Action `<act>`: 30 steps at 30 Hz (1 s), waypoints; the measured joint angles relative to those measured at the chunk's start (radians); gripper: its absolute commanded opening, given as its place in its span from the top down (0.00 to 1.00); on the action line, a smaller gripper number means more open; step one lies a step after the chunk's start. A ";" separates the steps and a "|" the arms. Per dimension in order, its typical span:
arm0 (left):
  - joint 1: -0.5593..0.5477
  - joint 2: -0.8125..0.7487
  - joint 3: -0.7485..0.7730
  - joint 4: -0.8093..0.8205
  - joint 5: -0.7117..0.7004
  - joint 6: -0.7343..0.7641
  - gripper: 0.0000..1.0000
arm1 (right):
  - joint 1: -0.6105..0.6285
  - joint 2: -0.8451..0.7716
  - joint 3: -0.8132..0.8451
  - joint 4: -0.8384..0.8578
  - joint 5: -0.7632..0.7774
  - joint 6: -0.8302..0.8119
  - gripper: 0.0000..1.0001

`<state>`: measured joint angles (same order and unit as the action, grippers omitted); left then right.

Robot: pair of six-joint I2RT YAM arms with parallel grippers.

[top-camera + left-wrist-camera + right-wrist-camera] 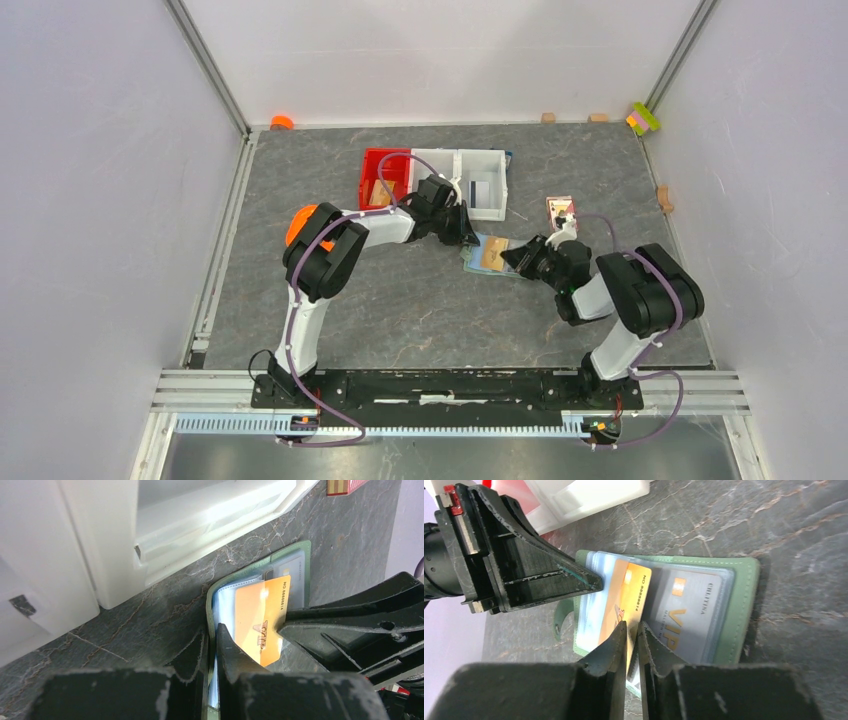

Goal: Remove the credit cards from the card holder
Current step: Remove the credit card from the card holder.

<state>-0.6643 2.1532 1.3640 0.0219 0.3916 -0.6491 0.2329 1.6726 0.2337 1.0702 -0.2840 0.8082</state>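
- The card holder (744, 605) is seen lying open on the dark, veined table (774, 520), just in front of the white bin (200, 510). In the top view it is largely uncovered between the two grippers at its ends.
- The left gripper (211, 632) is clamped on one end of the holder. A strip of green rim and pale pocket is pinched between its fingers, and what lies under them is hidden.
- The right gripper (631, 630) is closed on the gold card (629, 592). Its fingers are nearly together, and the card's lower edge is lost between them.
- The gold card is tilted and stands partly out of its pocket. How much of it is tucked in cannot be told.
- A grey card (689, 615) marked VIP is seen in the right half of the holder. Its smaller print is too blurred to be read.
- A pale blue card (591, 605) is glimpsed beneath the gold one and mostly covered by it. Whether it is one card or several cannot be made out.
- The holder's small tab (560, 622) is seen at the left edge, below the left gripper's finger.
- A red bin (370, 165) adjoins the white bin, and a pink flat item (561, 210) lies beyond the right gripper, apart from the holder. The bins' contents are too small to be identified.
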 measured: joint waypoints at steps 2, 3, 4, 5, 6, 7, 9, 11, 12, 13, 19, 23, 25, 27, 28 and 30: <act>0.000 0.000 0.000 0.000 0.000 0.000 0.98 | 0.003 0.019 0.007 0.014 -0.024 -0.002 0.74; 0.000 0.000 0.000 0.000 0.000 0.000 0.98 | 0.006 0.024 0.013 0.017 -0.032 -0.002 0.73; 0.000 0.000 0.000 0.000 0.000 0.000 0.98 | 0.010 0.029 0.021 0.018 -0.039 -0.003 0.73; 0.000 0.000 0.000 0.000 0.000 0.000 0.98 | 0.014 0.033 0.027 0.018 -0.047 -0.003 0.72; 0.000 0.000 0.000 0.000 0.000 0.000 0.98 | 0.018 0.038 0.034 0.021 -0.055 -0.003 0.72; 0.000 0.000 0.000 0.000 0.000 0.000 0.98 | 0.021 0.042 0.039 0.021 -0.060 -0.004 0.71; 0.000 0.000 0.000 0.000 0.001 0.000 0.98 | 0.022 0.050 0.044 0.021 -0.067 -0.005 0.71; 0.000 0.000 0.000 0.000 0.001 0.000 0.98 | 0.023 0.059 0.048 0.021 -0.074 -0.005 0.73; 0.000 0.000 0.000 0.000 0.001 0.000 0.98 | 0.023 0.065 0.050 0.020 -0.076 -0.005 0.77; 0.000 0.000 0.000 0.000 0.000 0.000 0.98 | 0.023 0.070 0.052 0.021 -0.077 -0.005 0.81; 0.001 -0.001 0.000 -0.002 -0.003 0.000 0.98 | 0.021 0.077 0.056 0.008 -0.065 -0.006 1.00; -0.001 -0.006 -0.005 -0.002 -0.021 0.000 0.98 | 0.022 0.045 0.054 -0.022 -0.039 -0.010 1.00; -0.006 -0.013 -0.010 -0.001 -0.041 0.000 0.98 | 0.019 0.000 0.038 -0.042 -0.009 -0.012 1.00; -0.010 -0.019 -0.014 -0.003 -0.063 0.000 0.98 | 0.014 -0.040 0.016 -0.058 0.022 -0.013 1.00; -0.011 -0.021 -0.016 -0.004 -0.071 0.000 0.98 | 0.011 -0.060 0.003 -0.064 0.038 -0.013 1.00; -0.013 -0.026 -0.018 -0.007 -0.082 0.000 0.98 | 0.004 -0.101 -0.024 -0.074 0.072 -0.016 1.00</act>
<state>-0.6769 2.1277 1.3464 0.0151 0.3092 -0.6487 0.2371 1.5715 0.2096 0.9966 -0.2119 0.7921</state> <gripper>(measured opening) 0.108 0.006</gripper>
